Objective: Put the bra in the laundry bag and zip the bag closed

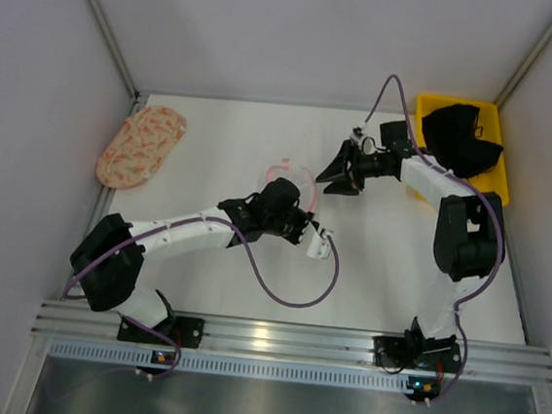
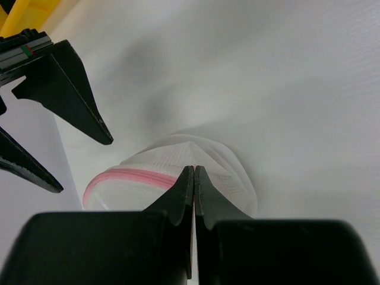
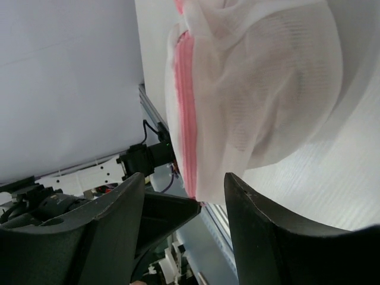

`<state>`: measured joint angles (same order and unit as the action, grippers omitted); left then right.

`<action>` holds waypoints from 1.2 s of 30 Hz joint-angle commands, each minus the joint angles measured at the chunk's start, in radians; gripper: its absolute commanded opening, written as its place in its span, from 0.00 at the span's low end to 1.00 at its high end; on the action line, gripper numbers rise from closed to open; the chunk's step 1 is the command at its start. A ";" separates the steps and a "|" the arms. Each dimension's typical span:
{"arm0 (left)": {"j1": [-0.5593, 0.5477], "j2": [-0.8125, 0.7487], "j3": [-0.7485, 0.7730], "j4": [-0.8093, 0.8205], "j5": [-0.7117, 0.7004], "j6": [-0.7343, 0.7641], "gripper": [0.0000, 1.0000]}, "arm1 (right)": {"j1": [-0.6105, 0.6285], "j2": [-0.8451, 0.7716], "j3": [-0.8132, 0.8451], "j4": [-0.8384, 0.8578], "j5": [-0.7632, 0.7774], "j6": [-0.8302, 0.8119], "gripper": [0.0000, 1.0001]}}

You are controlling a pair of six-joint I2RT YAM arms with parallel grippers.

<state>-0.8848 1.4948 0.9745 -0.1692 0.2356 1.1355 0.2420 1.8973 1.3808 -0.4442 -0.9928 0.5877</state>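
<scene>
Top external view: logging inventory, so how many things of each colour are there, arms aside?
White mesh round laundry bag with pink zip: 1
Peach patterned oval fabric piece: 1
Yellow plastic bin: 1
Black garment: 1
Total: 4

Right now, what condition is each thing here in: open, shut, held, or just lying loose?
Laundry bag: gripped at its rim; zip looks closed where it shows.
Left fingers: shut, pinching the bag's rim.
Right fingers: open, holding nothing, close to the bag.
Black garment: heaped in the yellow bin.
Peach fabric piece: lying flat, untouched.
</scene>
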 commanded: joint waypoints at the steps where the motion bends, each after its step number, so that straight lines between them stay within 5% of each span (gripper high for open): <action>1: 0.001 0.008 0.049 0.062 0.019 -0.028 0.00 | 0.052 -0.060 0.000 0.036 -0.040 0.020 0.56; 9: 0.052 0.012 0.131 0.039 0.102 -0.063 0.00 | 0.123 0.006 0.032 0.045 -0.056 0.046 0.48; 13: 0.075 0.015 0.167 -0.026 0.146 -0.068 0.00 | 0.125 0.026 0.063 0.070 -0.067 0.073 0.03; 14: 0.081 0.012 0.168 -0.051 0.156 -0.066 0.00 | 0.125 0.028 0.076 0.071 -0.064 0.078 0.00; 33: 0.083 -0.117 0.118 -0.282 0.298 -0.080 0.00 | 0.025 0.187 0.250 0.162 -0.052 0.075 0.00; 35: 0.083 -0.087 0.153 -0.282 0.283 -0.092 0.00 | 0.025 0.194 0.294 0.098 -0.061 0.034 0.13; 36: 0.083 -0.071 0.171 -0.282 0.256 -0.126 0.00 | 0.022 0.187 0.308 0.060 -0.052 0.005 0.37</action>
<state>-0.7906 1.4216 1.0981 -0.3779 0.4297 1.0725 0.2859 2.0827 1.5810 -0.3946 -1.0878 0.6743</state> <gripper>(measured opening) 0.014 0.157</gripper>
